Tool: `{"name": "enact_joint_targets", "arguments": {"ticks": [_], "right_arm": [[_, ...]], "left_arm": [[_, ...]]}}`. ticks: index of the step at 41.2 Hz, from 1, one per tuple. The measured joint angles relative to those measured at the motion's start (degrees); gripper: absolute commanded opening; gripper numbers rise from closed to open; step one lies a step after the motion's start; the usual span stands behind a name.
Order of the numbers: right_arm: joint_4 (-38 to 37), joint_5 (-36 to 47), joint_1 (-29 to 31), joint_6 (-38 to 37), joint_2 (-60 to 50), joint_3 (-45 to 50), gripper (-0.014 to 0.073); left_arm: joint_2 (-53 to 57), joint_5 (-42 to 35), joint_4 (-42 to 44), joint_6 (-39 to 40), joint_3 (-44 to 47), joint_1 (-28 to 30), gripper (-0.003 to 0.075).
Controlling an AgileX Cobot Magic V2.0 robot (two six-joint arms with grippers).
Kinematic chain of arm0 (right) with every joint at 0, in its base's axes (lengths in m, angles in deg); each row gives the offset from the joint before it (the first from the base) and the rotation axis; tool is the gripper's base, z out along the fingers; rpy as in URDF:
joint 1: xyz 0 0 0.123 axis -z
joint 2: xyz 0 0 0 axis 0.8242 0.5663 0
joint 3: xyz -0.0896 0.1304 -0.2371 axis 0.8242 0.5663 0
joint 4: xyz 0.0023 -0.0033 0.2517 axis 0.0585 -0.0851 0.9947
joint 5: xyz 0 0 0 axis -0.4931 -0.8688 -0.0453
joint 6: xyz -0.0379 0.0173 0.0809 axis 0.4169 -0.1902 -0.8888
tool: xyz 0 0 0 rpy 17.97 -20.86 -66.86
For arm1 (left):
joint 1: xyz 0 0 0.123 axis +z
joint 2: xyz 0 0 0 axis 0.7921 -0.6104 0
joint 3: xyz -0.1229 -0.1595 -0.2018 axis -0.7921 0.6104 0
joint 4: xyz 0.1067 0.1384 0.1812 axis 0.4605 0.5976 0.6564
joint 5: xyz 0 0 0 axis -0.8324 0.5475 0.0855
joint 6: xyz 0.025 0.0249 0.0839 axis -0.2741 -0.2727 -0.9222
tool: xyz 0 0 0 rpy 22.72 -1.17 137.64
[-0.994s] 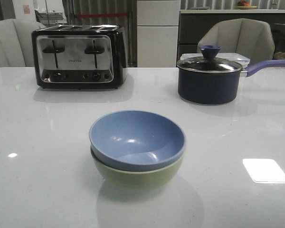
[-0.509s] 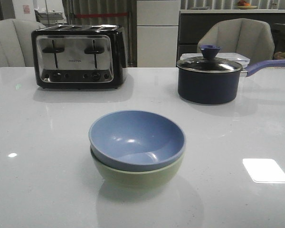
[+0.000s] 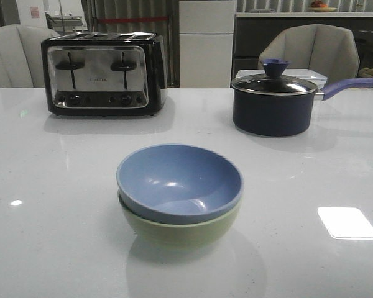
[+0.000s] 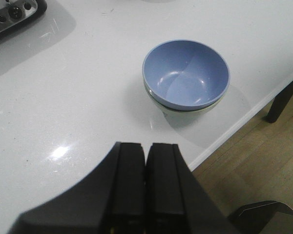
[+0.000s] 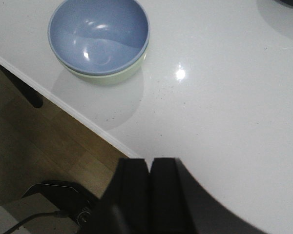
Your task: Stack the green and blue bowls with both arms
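In the front view, the dusty blue matte bowl (image 3: 179,180) sits nested inside the pale sage green matte bowl (image 3: 180,228), the pair standing upright in the lower middle of the frame on the glossy white table (image 3: 50,186); only a band of green wall shows beneath the blue rim. At the upper left stands a black and chrome four-slot toaster (image 3: 103,74), and at the upper right a dark navy saucepan (image 3: 273,108) with a glass lid and a purple-blue handle reaching toward the right edge. Grey upholstered chairs (image 3: 311,49) stand behind the table, and no arm shows in this view. In the left wrist view, the left gripper (image 4: 145,187) fills the lower middle of the frame, its two black fingers pressed flat against each other with nothing between them, held above the white surface and well apart from the stacked bowls, which lie in the upper right with the blue bowl (image 4: 186,74) covering all but a thin rim of the green one (image 4: 185,110); a corner of the toaster shows at the upper left and wooden floor (image 4: 254,161) at the lower right. In the right wrist view, the right gripper (image 5: 150,195) sits at the bottom centre, its fingers likewise closed together and empty, with the blue bowl (image 5: 98,34) in the green bowl (image 5: 112,75) at the upper left, near the table edge, well apart from the fingers.
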State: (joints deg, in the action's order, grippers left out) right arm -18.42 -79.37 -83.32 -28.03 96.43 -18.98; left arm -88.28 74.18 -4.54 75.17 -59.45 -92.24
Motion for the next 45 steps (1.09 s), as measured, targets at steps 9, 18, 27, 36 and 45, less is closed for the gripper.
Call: {"name": "enact_joint_targets", "arguments": {"ticks": [9,18,27,36,45], "right_arm": [[0.0,0.0,0.0,0.0,0.0,0.0,0.0057],[0.0,0.0,0.0,0.0,0.0,0.0,0.0057],[0.0,0.0,0.0,0.0,0.0,0.0,0.0057],[0.0,0.0,0.0,0.0,0.0,0.0,0.0057],[0.0,0.0,0.0,0.0,0.0,0.0,0.0057]], "left_arm": [[0.14,-0.12,0.0,0.0,0.09,0.0,0.0093],[6.58,-3.21,-0.19,0.0,3.97,5.82,0.0093],[19.17,-19.26,-0.64,-0.2,18.86,19.92,0.0093],[30.93,-34.51,-4.33,-0.3,34.41,30.24,0.0093],[35.69,-44.24,-5.52,-0.4,42.83,34.56,0.0093]]}}
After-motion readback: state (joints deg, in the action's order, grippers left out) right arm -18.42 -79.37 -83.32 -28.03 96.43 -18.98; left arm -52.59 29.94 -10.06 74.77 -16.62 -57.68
